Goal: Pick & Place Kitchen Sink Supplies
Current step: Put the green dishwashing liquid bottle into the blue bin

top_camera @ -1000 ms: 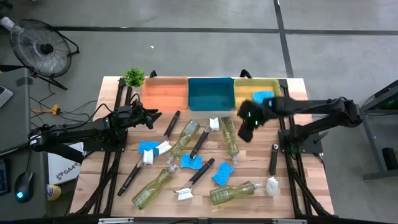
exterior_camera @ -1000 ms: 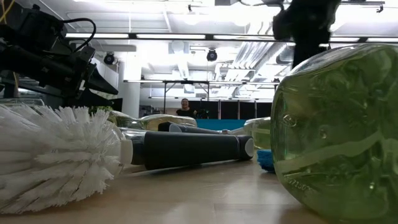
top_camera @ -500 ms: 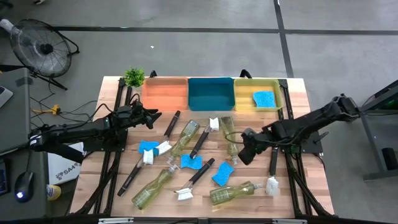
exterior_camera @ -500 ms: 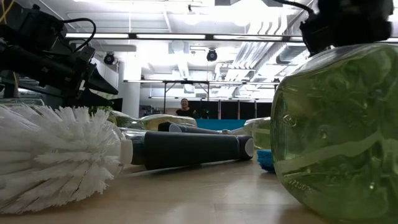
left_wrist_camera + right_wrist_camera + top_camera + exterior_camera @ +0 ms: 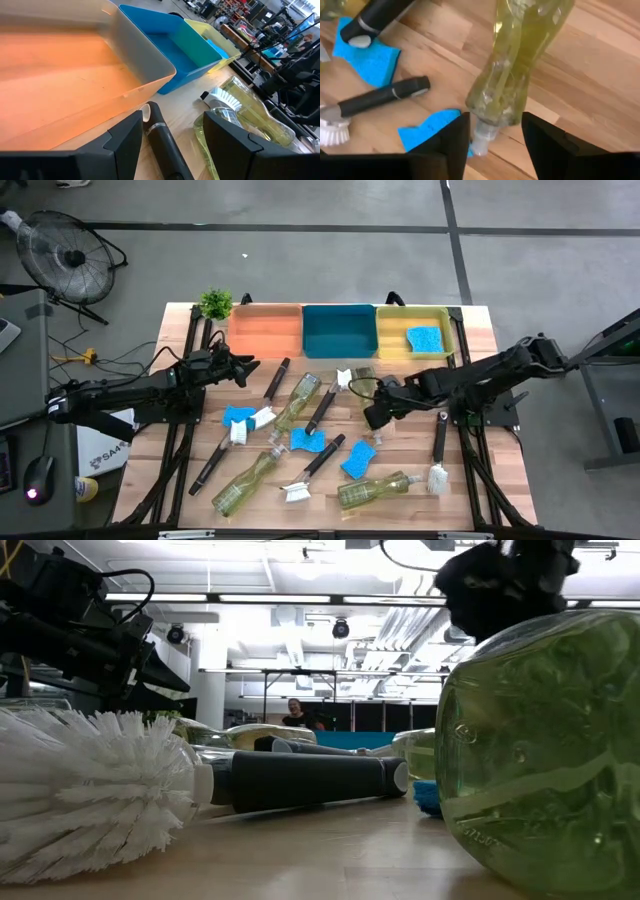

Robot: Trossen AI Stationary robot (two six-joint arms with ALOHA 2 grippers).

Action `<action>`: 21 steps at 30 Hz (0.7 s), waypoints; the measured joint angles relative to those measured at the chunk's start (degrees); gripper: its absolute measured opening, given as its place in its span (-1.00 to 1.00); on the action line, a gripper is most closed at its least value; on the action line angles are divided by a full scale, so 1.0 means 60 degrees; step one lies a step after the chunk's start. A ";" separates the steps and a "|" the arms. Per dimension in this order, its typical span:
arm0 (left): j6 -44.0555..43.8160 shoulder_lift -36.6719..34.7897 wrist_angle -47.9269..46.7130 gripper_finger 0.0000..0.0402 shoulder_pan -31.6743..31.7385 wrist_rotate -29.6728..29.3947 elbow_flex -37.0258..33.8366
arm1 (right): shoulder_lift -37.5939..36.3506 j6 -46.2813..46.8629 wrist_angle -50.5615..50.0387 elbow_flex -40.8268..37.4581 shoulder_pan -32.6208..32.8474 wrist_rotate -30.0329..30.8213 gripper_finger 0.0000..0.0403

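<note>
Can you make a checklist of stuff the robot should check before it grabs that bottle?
1. Right gripper over the bottle: ok, the neck shows between its fingers in the right wrist view.
2. Fingers apart: ok, open.
3. Bottle lying flat on the table: ok.
4. Blue sponge near the cap: cannot tell if it is in the way.
5. Teal bin has room: ok, nothing shows inside.
6. Left gripper out of the way: ok, beside the orange bin.
</note>
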 joint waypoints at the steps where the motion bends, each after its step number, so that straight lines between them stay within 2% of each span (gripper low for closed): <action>1: -0.0001 -0.0002 0.0000 0.02 -0.0002 -0.0002 -0.0002 | 0.0122 0.0016 -0.0004 0.0057 -0.0075 -0.0028 -0.04; 7: 0.0000 -0.0002 0.0000 0.02 0.0001 0.0002 0.0000 | 0.1002 0.0030 -0.0219 0.0640 -0.0603 -0.0334 0.25; 11: 0.0000 0.0002 0.0000 0.02 0.0001 0.0002 0.0000 | 0.1627 -0.0128 -0.0820 0.1082 -0.0827 -0.0289 0.37; 21: 0.0000 -0.0001 0.0000 0.02 0.0000 0.0002 0.0000 | 0.2988 0.0032 -0.1902 0.2245 -0.0801 -0.0172 0.43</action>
